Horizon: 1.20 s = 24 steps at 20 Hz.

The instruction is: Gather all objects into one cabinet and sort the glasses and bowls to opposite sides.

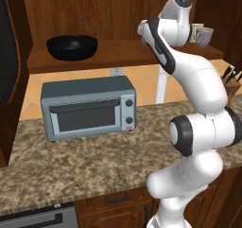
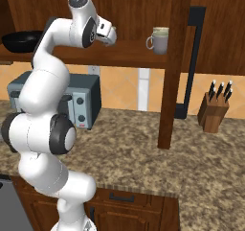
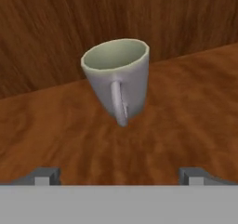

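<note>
Two cups [image 3: 118, 79] on cabinet shelf [image 3: 186, 107], gripper [image 3: 118, 174] spread wide, toaster oven [image 1: 88, 108] below.

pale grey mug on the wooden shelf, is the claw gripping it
No, the pale grey mug stands free on the shelf, ahead of the open claw.

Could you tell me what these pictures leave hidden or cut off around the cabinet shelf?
- Pale grey cup with a handle: in the left base view, in full view, clear of the white arm.
- Wide glossy black bowl: in the right base view, cut by the left edge and partly behind the arm.
- Blue-grey toaster oven: right base view, its left half behind the arm.
</note>
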Available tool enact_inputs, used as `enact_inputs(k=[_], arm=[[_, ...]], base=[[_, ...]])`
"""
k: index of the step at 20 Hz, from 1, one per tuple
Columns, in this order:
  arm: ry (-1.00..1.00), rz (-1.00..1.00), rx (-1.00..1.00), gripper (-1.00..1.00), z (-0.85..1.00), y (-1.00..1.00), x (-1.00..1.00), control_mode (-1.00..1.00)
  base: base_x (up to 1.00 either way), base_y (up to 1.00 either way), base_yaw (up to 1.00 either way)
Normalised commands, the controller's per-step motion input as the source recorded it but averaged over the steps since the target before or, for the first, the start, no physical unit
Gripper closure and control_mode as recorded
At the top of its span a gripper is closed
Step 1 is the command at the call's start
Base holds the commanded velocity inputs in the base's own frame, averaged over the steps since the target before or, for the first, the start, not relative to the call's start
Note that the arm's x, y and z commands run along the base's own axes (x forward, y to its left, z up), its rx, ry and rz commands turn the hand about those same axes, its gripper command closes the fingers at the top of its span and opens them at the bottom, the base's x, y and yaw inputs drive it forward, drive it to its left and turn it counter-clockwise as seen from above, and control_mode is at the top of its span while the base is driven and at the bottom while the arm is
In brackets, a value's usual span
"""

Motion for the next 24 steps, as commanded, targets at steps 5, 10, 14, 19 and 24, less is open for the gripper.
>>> enact_inputs(k=[5, 10, 14, 19, 24], arm=[[0.00, -0.01, 0.00, -1.00, -0.03, 0.00, 0.49, -1.00], [0.00, -0.03, 0.00, -1.00, -0.06, 0.00, 0.45, -1.00], [0.00, -0.04, 0.00, -1.00, -0.08, 0.00, 0.29, -1.00], [0.00, -0.01, 0.00, -1.00, -0.15, -0.03, 0.08, -1.00], [0.00, 0.00, 0.00, -1.00, -0.10, -0.10, 0.06, -1.00]], base=[[0.00, 0.00, 0.00], [0.00, 0.00, 0.00], [0.00, 0.00, 0.00], [0.00, 0.00, 0.00], [0.00, 0.00, 0.00]])
